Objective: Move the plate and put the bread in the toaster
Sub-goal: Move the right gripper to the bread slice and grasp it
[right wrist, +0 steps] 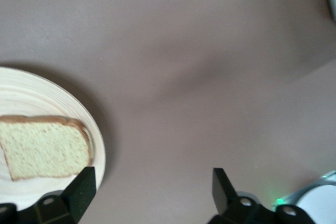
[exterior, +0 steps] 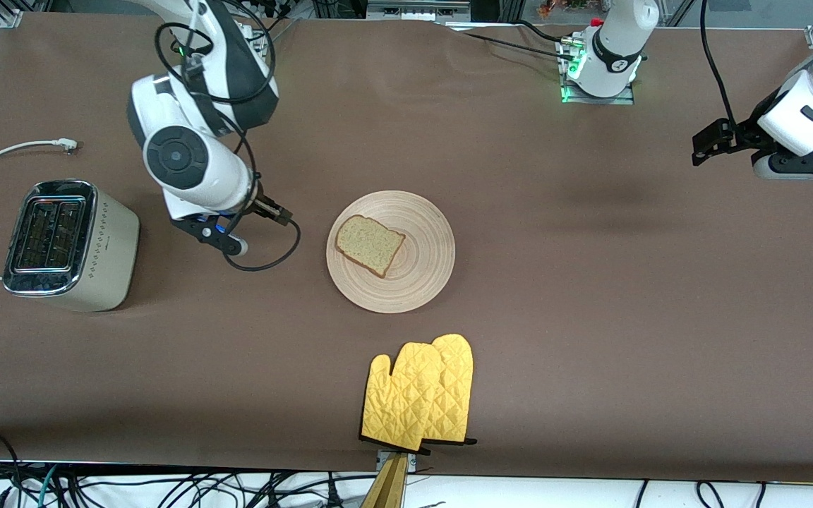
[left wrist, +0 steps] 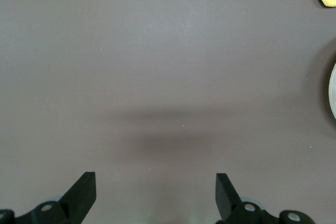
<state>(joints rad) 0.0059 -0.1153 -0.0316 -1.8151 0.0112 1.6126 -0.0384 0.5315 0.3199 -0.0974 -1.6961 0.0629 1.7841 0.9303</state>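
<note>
We see bread [exterior: 370, 245] on the plate [exterior: 428, 240]; right gripper [right wrist: 152, 192] parted between plate and toaster [exterior: 71, 245]; left gripper [left wrist: 155, 195] parted, waiting over the worktop [exterior: 590, 296]

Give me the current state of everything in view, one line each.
plate: flat on the table, mid-table, bread on it.
bread: lying flat on the plate, untouched.
toaster: upright at the right arm's end, both slots empty, cord unplugged.
oven mitts: flat on the table, nearer the camera than the plate.
right gripper: open, empty, over the table beside the plate.
left gripper: open, empty, waiting over bare table.
</note>
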